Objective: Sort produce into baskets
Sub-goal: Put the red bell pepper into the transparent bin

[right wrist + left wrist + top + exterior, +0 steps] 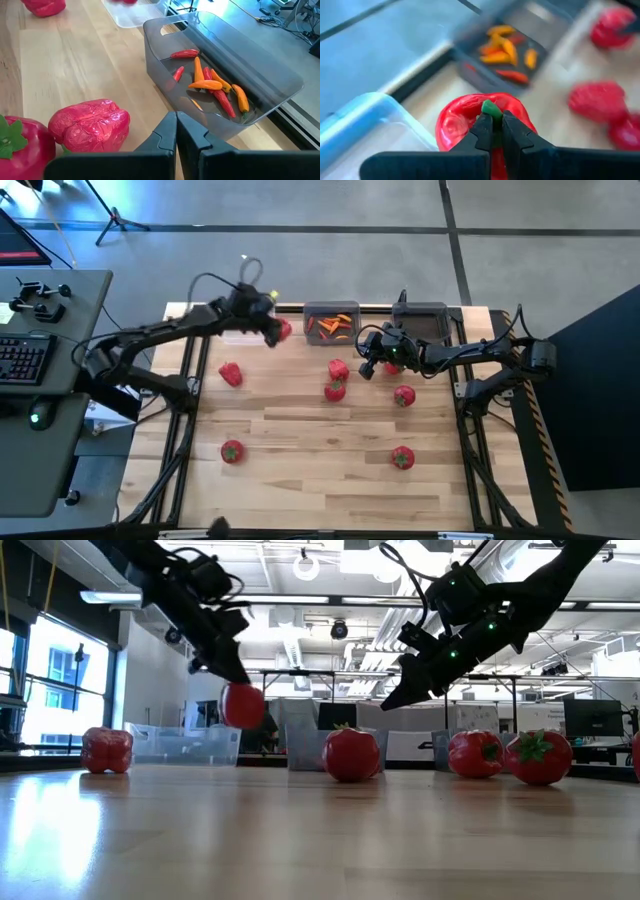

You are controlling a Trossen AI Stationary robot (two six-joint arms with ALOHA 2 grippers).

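Note:
My left gripper (276, 330) is shut on a lumpy red pepper (462, 122) and holds it above the table's far left part, beside the clear basket (365, 125). A dark grey basket (332, 323) at the far edge has several orange and red chillies lying on its floor. My right gripper (366, 368) hangs shut and empty above the table, just near of that basket. Below it, another red pepper (90, 125) and a tomato (20, 147) rest on the wood. My left gripper pinches the pepper's green stem (491, 106), at its top, between the two fingertips. The fingers slant down from the table's left side. The pepper (243, 705) hangs below them, lifted clear of the table.
A second dark grey basket (422, 320) stands at the far right. Loose produce lies around: a pepper (231, 374) at the left, a tomato (404, 395) right of centre, and two tomatoes (232, 450) (402, 458) nearer the front. Bare wood lies between these two.

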